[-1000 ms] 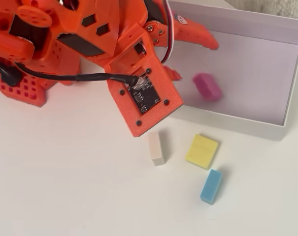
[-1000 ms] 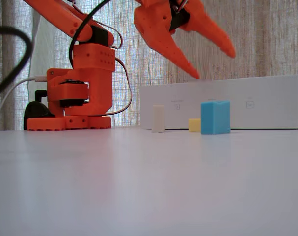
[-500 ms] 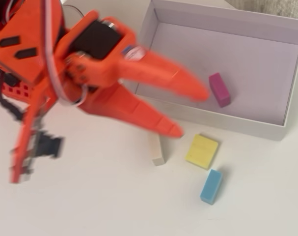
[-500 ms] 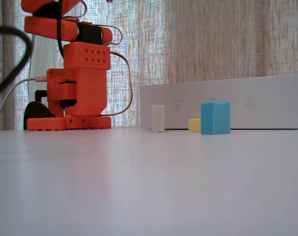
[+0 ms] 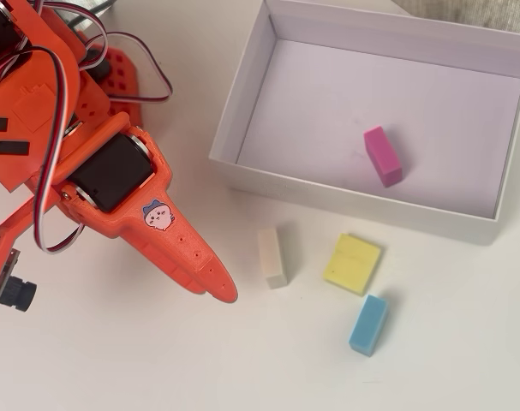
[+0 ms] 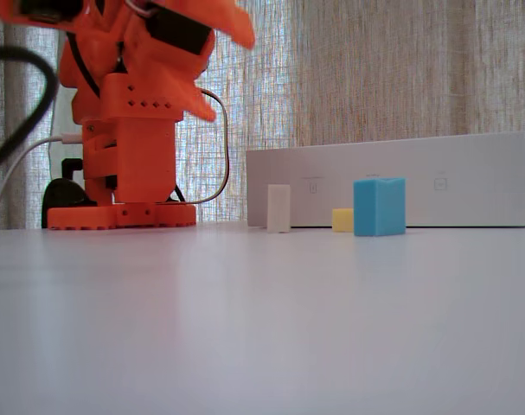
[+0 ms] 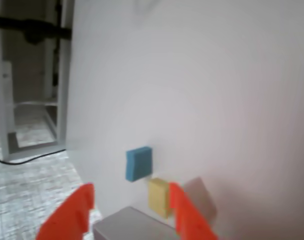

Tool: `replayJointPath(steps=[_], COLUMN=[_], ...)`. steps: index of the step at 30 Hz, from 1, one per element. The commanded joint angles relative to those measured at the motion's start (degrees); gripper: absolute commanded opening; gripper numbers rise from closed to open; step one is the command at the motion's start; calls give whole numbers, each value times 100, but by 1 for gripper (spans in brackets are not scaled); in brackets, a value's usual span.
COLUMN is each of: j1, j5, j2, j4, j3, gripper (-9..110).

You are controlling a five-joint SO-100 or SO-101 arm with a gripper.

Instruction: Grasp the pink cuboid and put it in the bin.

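Looking down from the overhead view, the small magenta-pink rectangular block is lying flat on the pale lavender floor of the big shallow white cardboard bin, a bit right of centre and clear of all four walls. So going by how things lie, I'd say the drop is done and the block sits loose with nothing pinning it.

The orange plastic claw is off to the left of the bin in that view, well apart from it. In the wrist view its two fingertips stand apart with nothing between them, so it's spread open and empty.

Outside the bin's near wall, three leftovers sit on the white surface: a cream-white block, a flat yellow block and a blue block, the blue one farthest from the wall. They're spaced out without touching. There's loads of bare surface on the near side in the fixed view, so the arm has easy room to swing. The bin's low walls are the only real edge to catch on.
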Motion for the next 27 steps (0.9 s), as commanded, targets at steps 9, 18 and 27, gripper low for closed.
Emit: replayJointPath(steps=[9,18,27], j1=[0,44,26], j5=[0,35,18], j2=[44,44,44], j4=[475,475,475], j3=[26,26,26], gripper=[-8,-8,-8])
